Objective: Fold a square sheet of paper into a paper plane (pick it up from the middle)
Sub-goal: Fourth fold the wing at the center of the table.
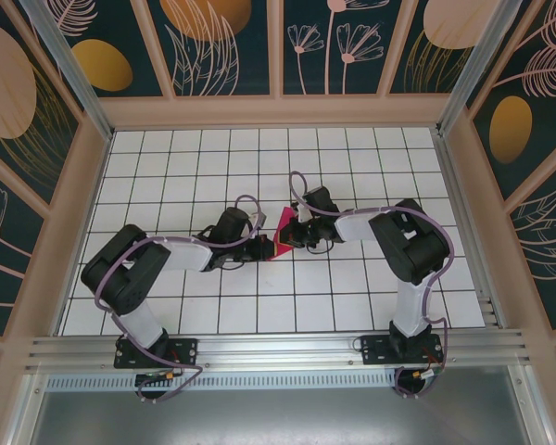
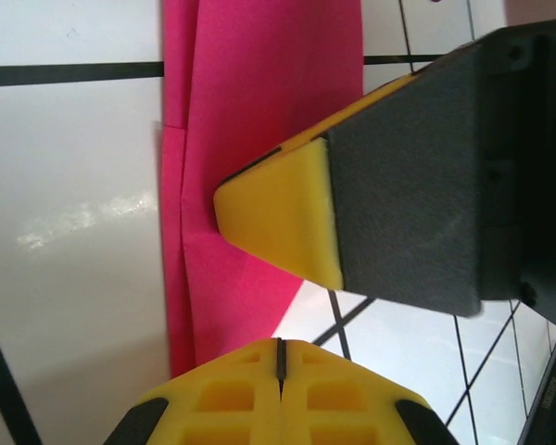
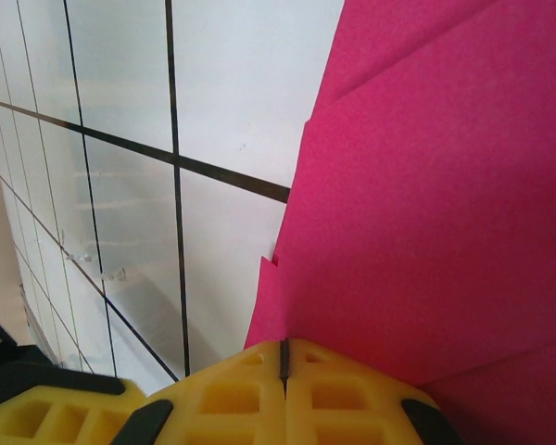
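Between left pincer [image 2: 280, 349] and right pincer [image 3: 284, 349] lies creased pink paper [image 3: 426, 232]

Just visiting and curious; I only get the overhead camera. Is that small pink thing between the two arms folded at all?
Observer: Yes. The right wrist camera shows the pink paper in overlapping layers with creased edges.
Operator: Are the claws open?
Observer: The left gripper is shut, as its own wrist camera shows.
Operator: And the other one?
Observer: The right gripper is shut too; in the left wrist view its yellow tip lies over the paper.
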Available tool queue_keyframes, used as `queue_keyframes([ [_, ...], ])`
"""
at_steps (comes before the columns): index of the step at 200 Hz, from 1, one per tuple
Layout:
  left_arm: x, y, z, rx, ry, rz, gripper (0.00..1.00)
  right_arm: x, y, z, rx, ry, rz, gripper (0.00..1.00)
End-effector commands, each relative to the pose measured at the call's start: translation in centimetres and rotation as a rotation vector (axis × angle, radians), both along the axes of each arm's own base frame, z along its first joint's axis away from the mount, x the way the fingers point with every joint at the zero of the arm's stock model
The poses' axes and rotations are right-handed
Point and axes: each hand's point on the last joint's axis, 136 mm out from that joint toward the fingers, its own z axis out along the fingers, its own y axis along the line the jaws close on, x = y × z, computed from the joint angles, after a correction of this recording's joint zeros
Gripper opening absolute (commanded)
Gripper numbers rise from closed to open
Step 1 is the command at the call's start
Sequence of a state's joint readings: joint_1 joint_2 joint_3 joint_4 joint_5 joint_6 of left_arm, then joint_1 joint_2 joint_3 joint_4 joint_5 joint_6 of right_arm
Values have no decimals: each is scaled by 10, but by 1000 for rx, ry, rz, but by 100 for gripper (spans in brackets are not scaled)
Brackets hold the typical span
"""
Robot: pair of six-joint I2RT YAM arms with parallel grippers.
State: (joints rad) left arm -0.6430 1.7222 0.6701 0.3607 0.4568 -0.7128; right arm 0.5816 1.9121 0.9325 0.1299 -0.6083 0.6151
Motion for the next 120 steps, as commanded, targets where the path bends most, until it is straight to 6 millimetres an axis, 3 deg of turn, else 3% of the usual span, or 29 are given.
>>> queue_keyframes([
  [1, 7, -3, -7, 3, 12, 7, 3, 0, 2, -7, -14, 9, 9, 0],
  [34, 2, 4, -24, 63, 43, 5, 3, -1, 0, -10, -26, 20, 7, 0],
  [80, -27, 25, -43, 126, 100, -24, 2, -3, -5, -18, -62, 41, -1, 0],
  [114, -48, 39, -50, 156, 137, -45, 0, -4, -8, -22, -73, 53, -3, 0],
  [120, -48, 38, -43, 142, 119, -54, 0, -3, -9, -22, -75, 52, -6, 0],
])
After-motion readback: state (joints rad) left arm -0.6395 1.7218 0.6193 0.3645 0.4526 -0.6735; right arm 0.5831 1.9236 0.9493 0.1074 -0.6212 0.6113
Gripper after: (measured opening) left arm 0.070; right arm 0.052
